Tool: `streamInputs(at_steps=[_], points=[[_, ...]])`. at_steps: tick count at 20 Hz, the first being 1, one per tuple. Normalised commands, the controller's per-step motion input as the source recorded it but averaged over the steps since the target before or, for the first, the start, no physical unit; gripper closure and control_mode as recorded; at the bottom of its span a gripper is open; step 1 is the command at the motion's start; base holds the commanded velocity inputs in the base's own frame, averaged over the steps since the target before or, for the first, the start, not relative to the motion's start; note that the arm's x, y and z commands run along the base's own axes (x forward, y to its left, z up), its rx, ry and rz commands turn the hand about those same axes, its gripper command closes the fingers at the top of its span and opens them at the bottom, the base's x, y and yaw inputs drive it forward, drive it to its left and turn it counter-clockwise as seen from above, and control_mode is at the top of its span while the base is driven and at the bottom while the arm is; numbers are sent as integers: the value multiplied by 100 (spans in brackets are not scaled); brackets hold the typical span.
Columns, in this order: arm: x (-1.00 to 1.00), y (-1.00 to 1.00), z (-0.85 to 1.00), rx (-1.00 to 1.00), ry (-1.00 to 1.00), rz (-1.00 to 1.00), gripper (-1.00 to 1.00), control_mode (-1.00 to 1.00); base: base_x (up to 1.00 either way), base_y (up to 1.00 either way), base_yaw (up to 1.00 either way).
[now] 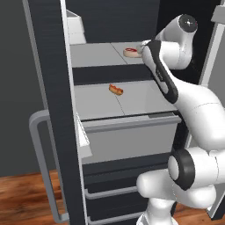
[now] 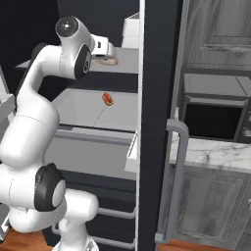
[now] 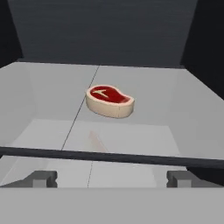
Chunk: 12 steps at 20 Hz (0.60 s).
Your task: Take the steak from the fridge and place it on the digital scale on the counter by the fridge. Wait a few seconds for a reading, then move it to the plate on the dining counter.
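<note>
Hand view: jaws wide apart, empty, short of the steak point(image 3: 109, 101) on the fridge shelf point(image 3: 175, 109).

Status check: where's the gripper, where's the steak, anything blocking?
Gripper open, at the fridge shelf edge, aimed at steak. Steak flat on upper shelf, untouched. Sausage one shelf down, clear of path.

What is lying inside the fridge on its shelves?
The steak lies on the upper shelf, a sausage in a bun on the shelf below. The drawers' contents are hidden.
</note>
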Motion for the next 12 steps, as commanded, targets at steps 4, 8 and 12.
streamInputs(at_steps=[4,8,12], points=[[54,-13,-19,0,2,3,-100,-100,0,0,0],[41,-1,-27,0,1,9,-100,-100,0,0,0],[41,0,-18,0,0,10,-100,-100,0,0,0]])
